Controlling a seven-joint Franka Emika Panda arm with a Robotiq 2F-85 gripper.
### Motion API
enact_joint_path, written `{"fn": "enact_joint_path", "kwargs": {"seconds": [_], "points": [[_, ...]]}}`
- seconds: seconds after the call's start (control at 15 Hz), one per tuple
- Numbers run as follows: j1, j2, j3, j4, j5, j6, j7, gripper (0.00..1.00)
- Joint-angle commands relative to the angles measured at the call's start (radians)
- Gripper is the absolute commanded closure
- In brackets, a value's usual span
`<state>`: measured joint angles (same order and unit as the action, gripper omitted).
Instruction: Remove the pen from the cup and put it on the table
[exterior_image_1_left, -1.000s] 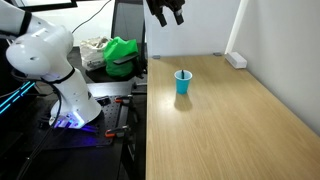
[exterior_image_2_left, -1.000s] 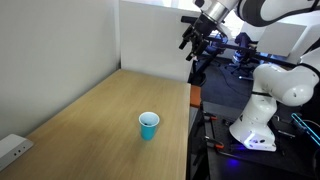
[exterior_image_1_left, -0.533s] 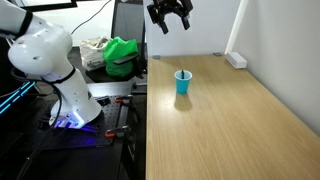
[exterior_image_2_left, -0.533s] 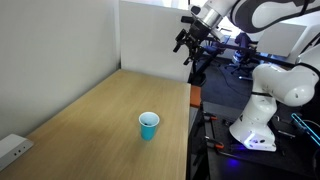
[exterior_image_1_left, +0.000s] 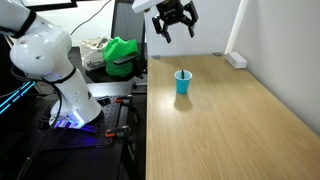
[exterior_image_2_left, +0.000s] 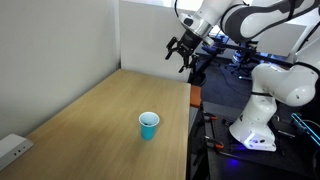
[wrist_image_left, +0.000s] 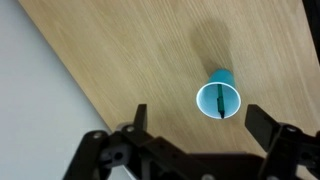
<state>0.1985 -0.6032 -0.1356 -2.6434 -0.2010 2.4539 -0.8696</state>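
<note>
Pen (wrist_image_left: 217, 104) stands inside the blue cup (wrist_image_left: 218, 100); in the wrist view it shows as a thin dark stick leaning on the inner wall. The cup is upright on the wooden table (exterior_image_1_left: 235, 125), in its far left part in an exterior view (exterior_image_1_left: 182, 82), and it is also seen in the other (exterior_image_2_left: 148, 125). The gripper (exterior_image_1_left: 175, 22) hangs high above the cup, with its jaws spread wide and holding nothing. A white power strip (exterior_image_1_left: 236, 60) lies at the far right of the table. A green bag (exterior_image_1_left: 122, 55) sits left of the table.
</note>
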Motion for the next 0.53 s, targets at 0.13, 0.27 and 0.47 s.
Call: {"fn": "enact_joint_path", "kwargs": {"seconds": [0.13, 0.27, 0.47], "points": [[0.068, 0.091, -0.07, 0.019, 0.09, 0.061, -0.26, 0.0], [0.082, 0.116, -0.086, 0.023, 0.13, 0.06, -0.365, 0.0], [0.089, 0.16, -0.096, 0.035, 0.184, 0.055, -0.507, 0.0]]}}
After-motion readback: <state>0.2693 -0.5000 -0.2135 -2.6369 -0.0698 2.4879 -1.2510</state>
